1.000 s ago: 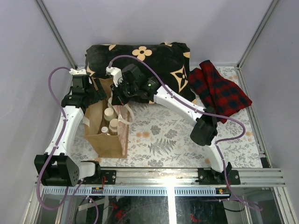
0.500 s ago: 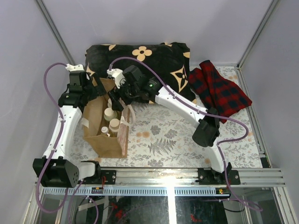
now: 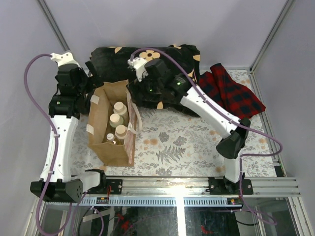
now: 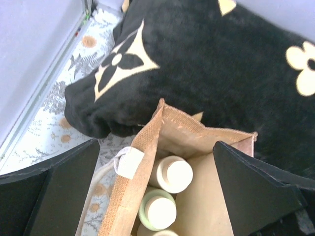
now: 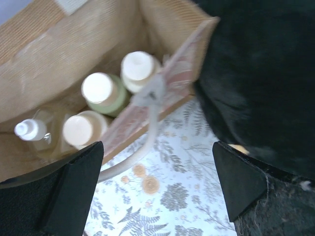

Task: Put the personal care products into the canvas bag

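The canvas bag (image 3: 101,115) stands upright at the left of the table, mouth open. Four personal care products stand inside it: a cream bottle (image 5: 139,69), an olive-green one (image 5: 101,91), a second cream one (image 5: 81,129) and a clear amber one (image 5: 32,132). The top view shows their caps (image 3: 116,120) in a row. My left gripper (image 3: 81,83) hangs open above the bag's far left corner (image 4: 147,142), with nothing between its fingers. Just right of the bag's far end, my right gripper (image 3: 145,88) is open and empty, near the pale handle (image 5: 147,128).
A black floral cloth (image 3: 162,59) lies bunched right behind the bag, under the right gripper. A red plaid cloth (image 3: 231,96) lies at the back right. The table wears a fern-patterned cover (image 3: 182,142). Grey walls close in the left, back and right sides.
My right gripper has opened and pulled up and to the right, away from the bag's mouth. The left gripper has opened fully and drawn back to the left, off the bag's rim.
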Controlling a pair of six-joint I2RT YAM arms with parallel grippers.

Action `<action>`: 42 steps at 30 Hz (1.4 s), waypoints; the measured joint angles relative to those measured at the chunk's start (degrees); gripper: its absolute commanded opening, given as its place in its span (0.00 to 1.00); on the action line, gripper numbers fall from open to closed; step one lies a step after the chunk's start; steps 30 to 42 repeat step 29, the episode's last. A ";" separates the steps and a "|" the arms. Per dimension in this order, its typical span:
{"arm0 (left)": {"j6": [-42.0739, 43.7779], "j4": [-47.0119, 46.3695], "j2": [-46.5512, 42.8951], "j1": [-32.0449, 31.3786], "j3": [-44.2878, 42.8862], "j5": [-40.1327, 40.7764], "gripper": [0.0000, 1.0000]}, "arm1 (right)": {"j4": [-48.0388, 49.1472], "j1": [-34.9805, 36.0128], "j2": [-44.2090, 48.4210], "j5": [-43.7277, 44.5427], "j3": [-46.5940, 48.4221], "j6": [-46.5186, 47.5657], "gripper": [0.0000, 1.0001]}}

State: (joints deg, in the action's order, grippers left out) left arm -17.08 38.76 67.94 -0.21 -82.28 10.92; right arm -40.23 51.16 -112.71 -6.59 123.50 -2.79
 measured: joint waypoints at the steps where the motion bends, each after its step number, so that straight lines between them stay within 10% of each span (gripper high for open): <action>1: 0.00 0.00 -0.13 -0.02 -1.05 0.31 1.00 | -0.11 -0.83 1.01 1.27 0.00 0.00 0.99; 17: -8.52 -1.14 -2.36 -0.02 -1.46 11.85 1.00 | 0.59 -23.87 14.95 22.84 -12.11 -0.61 0.99; 42: -8.98 -2.78 -4.07 -0.02 0.39 15.43 1.00 | 0.61 -24.65 15.10 25.16 -12.81 -3.30 0.99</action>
